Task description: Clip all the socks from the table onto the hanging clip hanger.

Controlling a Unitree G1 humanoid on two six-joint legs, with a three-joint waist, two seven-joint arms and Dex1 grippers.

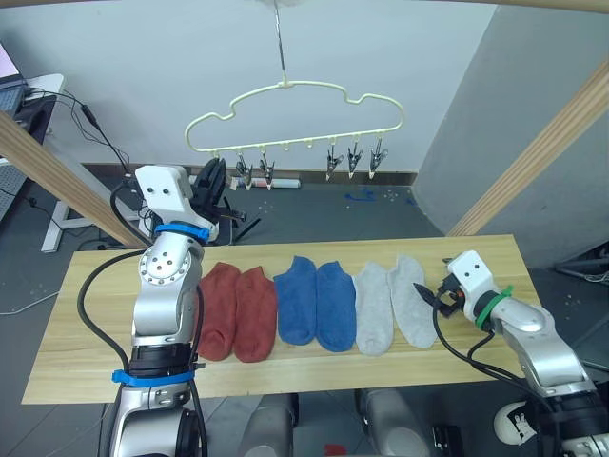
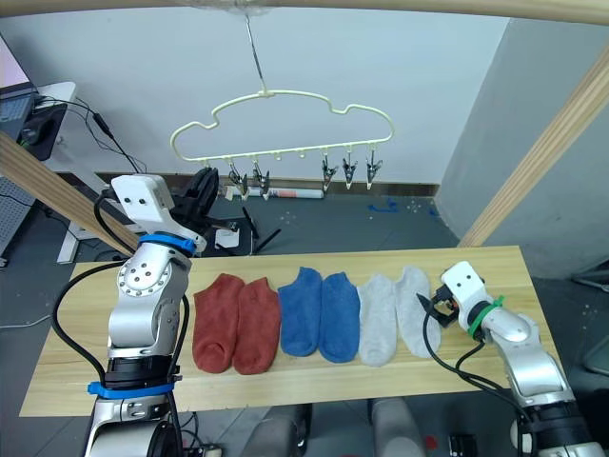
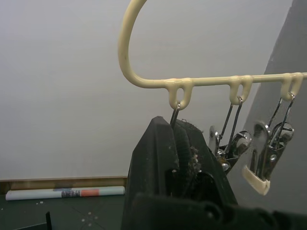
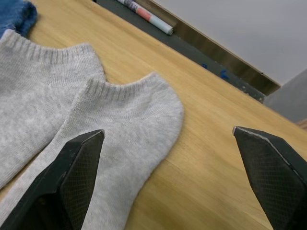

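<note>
No sock is clipped yet: all six socks (image 1: 314, 307) lie in a row on the table (image 1: 86, 352), and the clip hanger (image 1: 290, 119) hangs bare. The left gripper (image 3: 184, 143) is pinched shut on the hanger's end clip (image 3: 175, 115). The right gripper (image 4: 168, 158) is spread wide, with the nearest grey sock (image 4: 122, 120) under its fingertips.

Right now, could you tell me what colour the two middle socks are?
Blue knit socks, clearest in the left eye view.

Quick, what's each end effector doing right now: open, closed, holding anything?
Left end effector: shut on the endmost clip of the clip hanger.
Right end effector: open, empty, over the outer grey sock.
</note>
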